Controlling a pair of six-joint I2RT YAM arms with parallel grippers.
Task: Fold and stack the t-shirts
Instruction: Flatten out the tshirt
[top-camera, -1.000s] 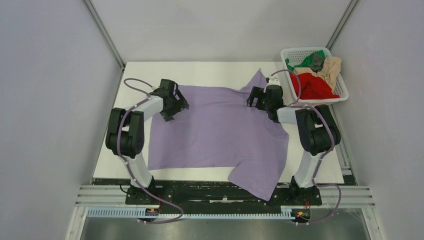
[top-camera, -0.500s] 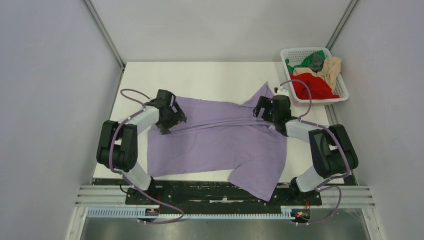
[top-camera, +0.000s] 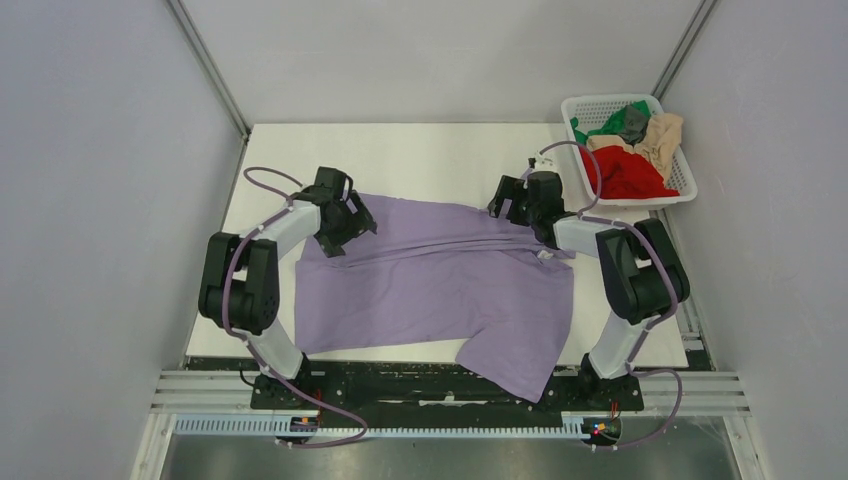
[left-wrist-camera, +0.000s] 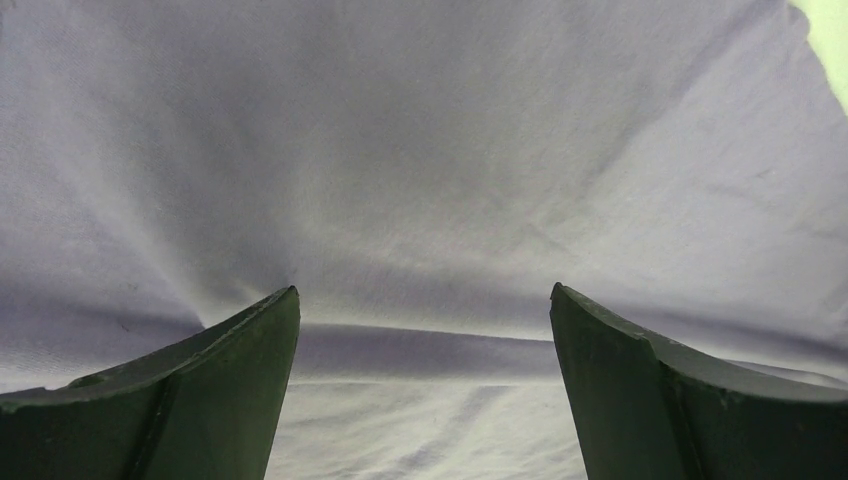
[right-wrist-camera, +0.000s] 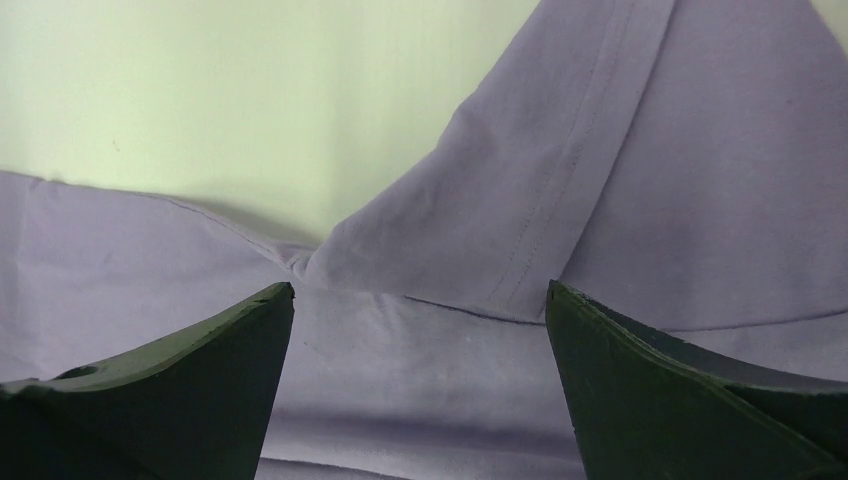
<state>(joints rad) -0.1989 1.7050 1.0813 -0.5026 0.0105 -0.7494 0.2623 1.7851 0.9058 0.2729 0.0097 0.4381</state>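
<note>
Now, with the left gripper (left-wrist-camera: 423, 300) and right gripper (right-wrist-camera: 420, 295) wide open, holding nothing, over the far fold of the purple shirt (top-camera: 440, 285), both should pinch level and move together.

— What closes the space in?
— Plain grey walls (top-camera: 100, 200) on three sides, evenly lit, with metal posts (top-camera: 208, 68) in the back corners
— And underneath?
— A white table (top-camera: 420, 150), aluminium rails (top-camera: 200, 385) along its near edge
</note>
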